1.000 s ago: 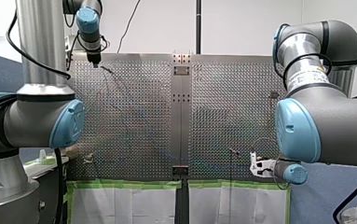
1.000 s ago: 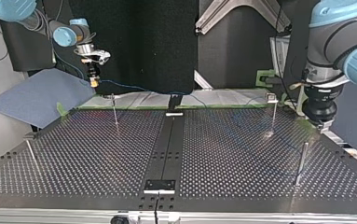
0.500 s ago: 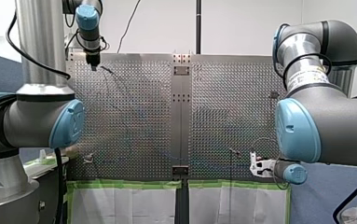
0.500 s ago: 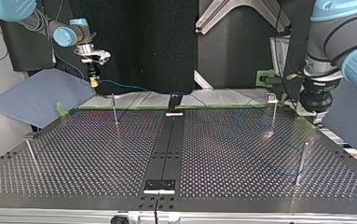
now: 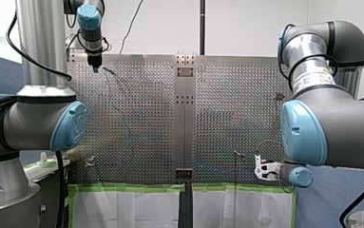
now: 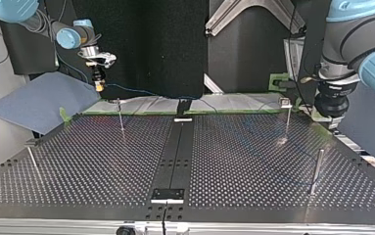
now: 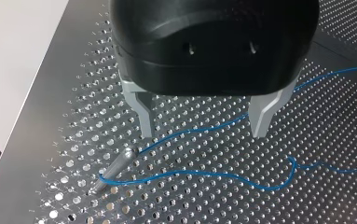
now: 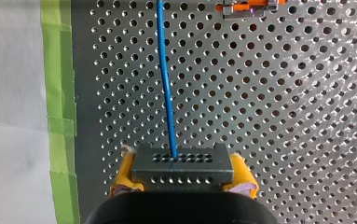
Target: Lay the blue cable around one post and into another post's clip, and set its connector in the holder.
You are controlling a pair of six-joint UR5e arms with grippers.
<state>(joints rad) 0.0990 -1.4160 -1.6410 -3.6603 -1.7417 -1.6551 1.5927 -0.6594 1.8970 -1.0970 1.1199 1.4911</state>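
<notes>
1. At the far left corner of the perforated table [image 5: 137, 118] in the front view, my left gripper [image 7: 203, 135] is hanging over the plate. Its metal fingers [image 7: 143, 116] are standing wide apart, gripping nothing.
2. Under it, the blue cable [image 7: 199, 173] is bending round a slim leaning post [image 7: 116, 167]. One strand is running between the fingers and the other is trailing off across the holes.
3. Towards the front view's near right edge, my right gripper [image 8: 183, 175] is clamping its yellow pads [image 8: 124, 176] on the dark connector [image 8: 182, 163], up off the table.
4. The cable is leaving the connector straight ahead of that gripper, running well to the left of an orange-edged fitting [image 8: 246, 7]. Green tape [image 8: 57, 88] is lining the table's edge alongside.
</notes>
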